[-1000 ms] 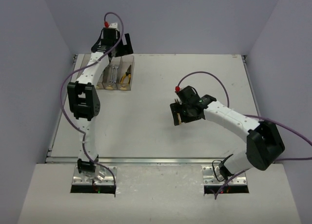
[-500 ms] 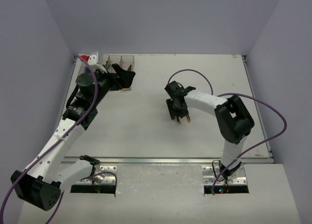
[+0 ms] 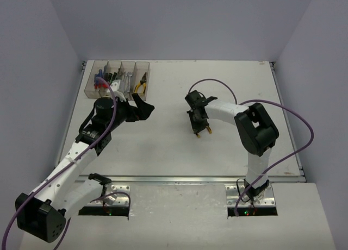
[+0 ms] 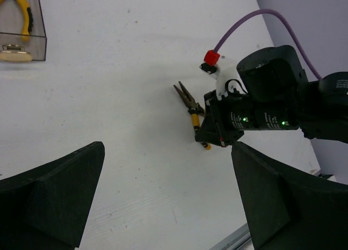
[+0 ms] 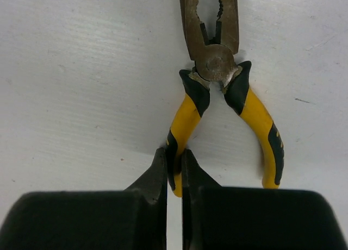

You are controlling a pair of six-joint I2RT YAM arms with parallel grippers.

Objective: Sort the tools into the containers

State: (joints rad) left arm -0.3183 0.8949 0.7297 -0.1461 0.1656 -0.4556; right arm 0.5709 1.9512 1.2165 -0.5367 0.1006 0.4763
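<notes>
Yellow-and-black-handled pliers (image 5: 217, 87) lie on the white table, jaws open; they also show in the left wrist view (image 4: 191, 110). My right gripper (image 5: 174, 163) is shut on the left handle of the pliers; in the top view it (image 3: 200, 129) is at the table's middle. The row of four smoky clear containers (image 3: 91, 92) stands at the back left, holding screwdrivers (image 3: 101, 77), wrenches (image 3: 126, 79) and another pair of pliers (image 3: 141, 85). My left gripper (image 3: 142, 110) is open and empty, just in front of the containers.
The right arm (image 4: 272, 111) with its purple cable fills the right of the left wrist view. One container end with a yellowish label (image 4: 15, 54) shows at its top left. Purple-grey walls enclose the table on three sides.
</notes>
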